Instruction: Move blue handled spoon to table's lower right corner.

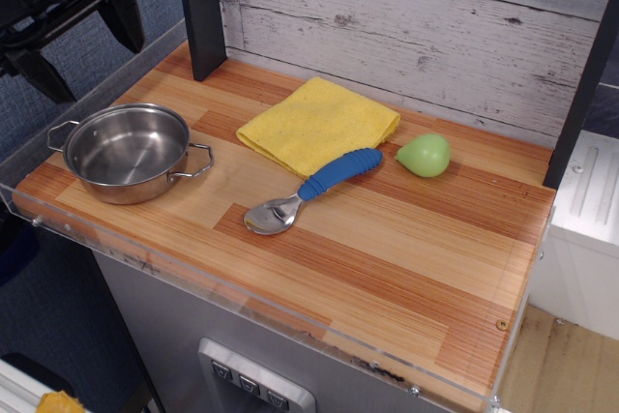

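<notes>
The blue handled spoon (pixel 311 191) lies flat near the middle of the wooden table, its silver bowl toward the front left and its ribbed blue handle pointing back right, its tip just in front of the yellow cloth. The table's lower right corner (pixel 474 350) is bare striped wood with a small screw hole and a clear acrylic rim. My gripper (pixel 82 41) hangs high above the table's far left, over the pot area, well away from the spoon. Its black fingers stand apart and hold nothing.
A steel pot (pixel 129 152) with two handles sits at the left. A folded yellow cloth (pixel 319 123) lies at the back middle. A green pear-shaped object (pixel 424 155) sits at the back right. A dark post (pixel 201 12) stands at the back left.
</notes>
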Tool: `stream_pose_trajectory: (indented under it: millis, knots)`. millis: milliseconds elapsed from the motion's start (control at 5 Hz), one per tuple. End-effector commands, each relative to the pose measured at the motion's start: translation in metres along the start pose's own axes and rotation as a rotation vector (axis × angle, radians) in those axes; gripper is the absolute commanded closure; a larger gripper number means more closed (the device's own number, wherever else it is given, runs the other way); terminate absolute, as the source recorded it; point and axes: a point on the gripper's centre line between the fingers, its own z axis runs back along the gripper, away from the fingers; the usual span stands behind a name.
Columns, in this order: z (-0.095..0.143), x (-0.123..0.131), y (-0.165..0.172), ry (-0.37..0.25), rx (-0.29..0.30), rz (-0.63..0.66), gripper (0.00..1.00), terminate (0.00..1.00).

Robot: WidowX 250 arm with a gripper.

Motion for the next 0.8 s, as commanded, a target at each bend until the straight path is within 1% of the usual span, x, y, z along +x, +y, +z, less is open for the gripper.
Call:
stream_pose_trajectory:
  millis: [0,200,400,600]
  knots:
    - [0.000,0.000,0.000,0.000,0.000,0.000,0.00,0.00]
    - [0.010,-0.013,-0.001,-0.094,0.015,0.235,0.00,0.00]
    - [0.023,-0.018,-0.006,-0.138,-0.071,0.500,0.00,0.00]
    - [0.009,-0.014,-0.032,-0.082,-0.033,0.242,0.00,0.00]
